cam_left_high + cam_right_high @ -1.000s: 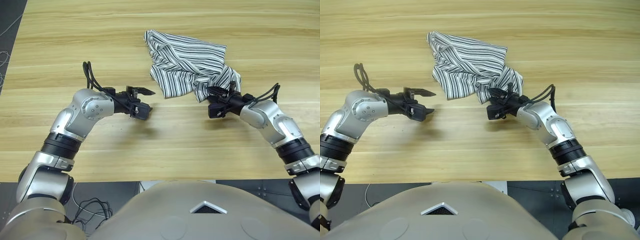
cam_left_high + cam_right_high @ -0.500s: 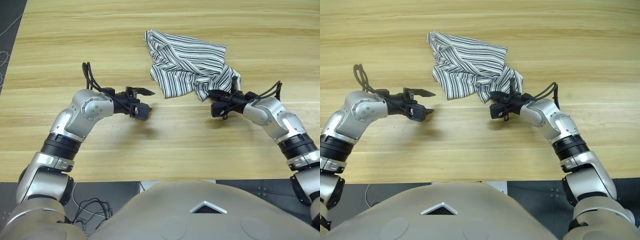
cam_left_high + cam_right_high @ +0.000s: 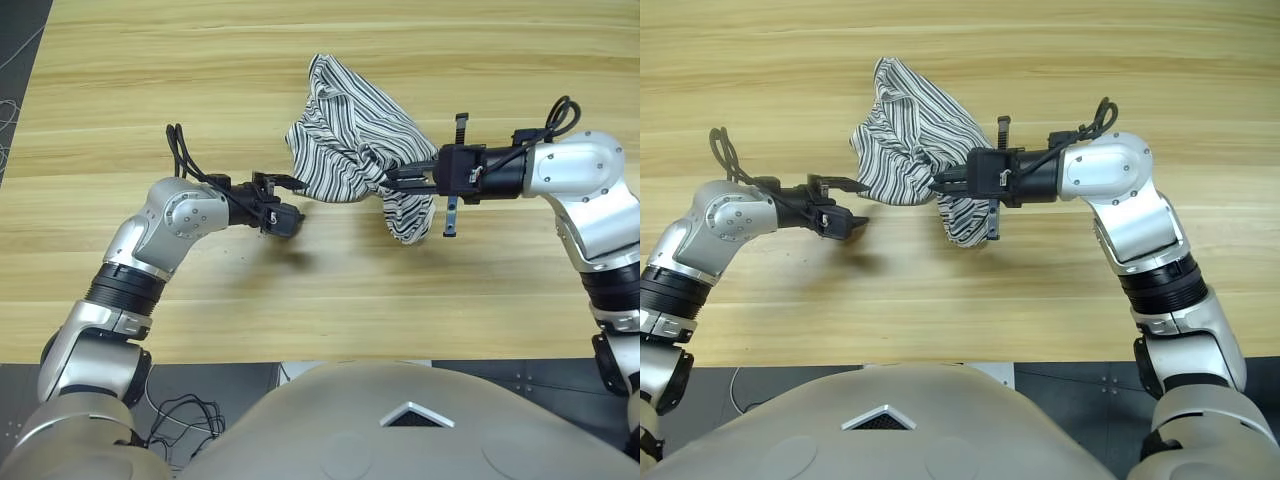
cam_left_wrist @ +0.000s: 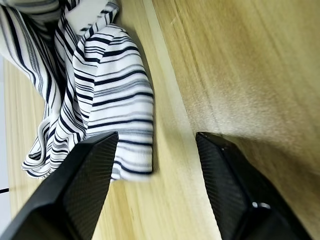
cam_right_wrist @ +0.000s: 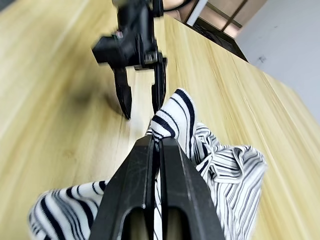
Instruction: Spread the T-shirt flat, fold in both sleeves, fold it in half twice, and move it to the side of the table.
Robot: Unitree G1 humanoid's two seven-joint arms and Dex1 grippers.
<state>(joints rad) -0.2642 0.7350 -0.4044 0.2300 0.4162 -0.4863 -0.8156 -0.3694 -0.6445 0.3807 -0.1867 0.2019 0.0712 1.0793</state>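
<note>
The black-and-white striped T-shirt [image 3: 350, 135] is bunched up, partly raised off the wooden table [image 3: 140, 60]. My right gripper [image 3: 386, 180] is shut on a fold of it, and a flap [image 3: 410, 215] hangs below the fingers. In the right wrist view the closed fingers [image 5: 150, 170] pinch striped cloth [image 5: 175, 117]. My left gripper [image 3: 292, 203] stands open just off the table at the shirt's near-left edge. Its two fingers [image 4: 85, 190] frame a striped hem [image 4: 115, 100] lying on the wood, with nothing between them.
Bare wood stretches to the left, far side and front of the shirt. The table's front edge [image 3: 300, 362] runs close to my body, with dark floor and cables [image 3: 20, 60] beyond the left edge.
My right gripper has risen and swung left with the shirt's edge, lifting the cloth and dragging it toward the left gripper. The left arm has hardly moved.
</note>
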